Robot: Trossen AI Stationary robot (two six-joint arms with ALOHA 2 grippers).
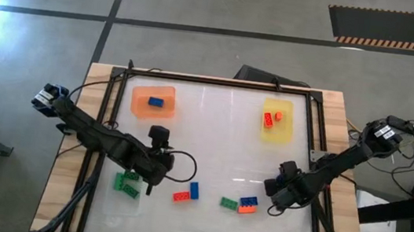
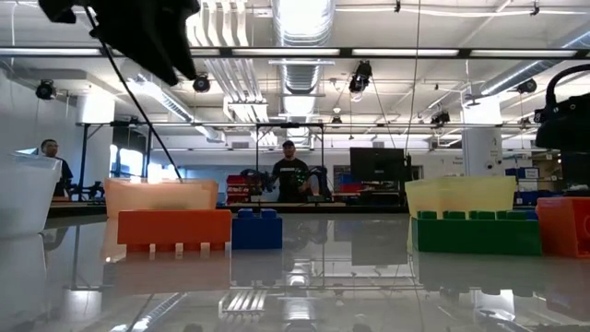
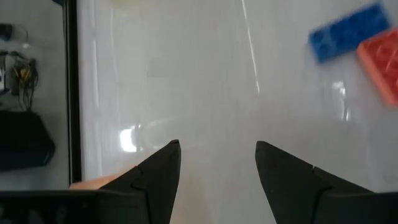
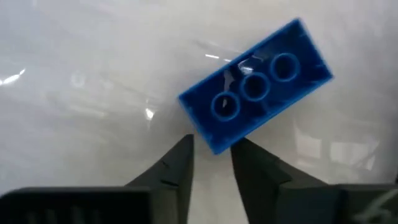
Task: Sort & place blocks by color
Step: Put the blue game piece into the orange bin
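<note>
Three-holed blue block [image 4: 256, 85], underside up

Ahead of the left arm's jaws, a red-orange block [image 3: 380, 64] is cut off by the picture's edge, and the blue block [image 3: 346, 32] beside it is blurred.

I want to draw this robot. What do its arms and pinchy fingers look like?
Both arms are dark and jointed, with black cables looping off them. The left gripper and right gripper each have two flat, black, pointed fingers. Each arm has pale markings at its outer end.
</note>
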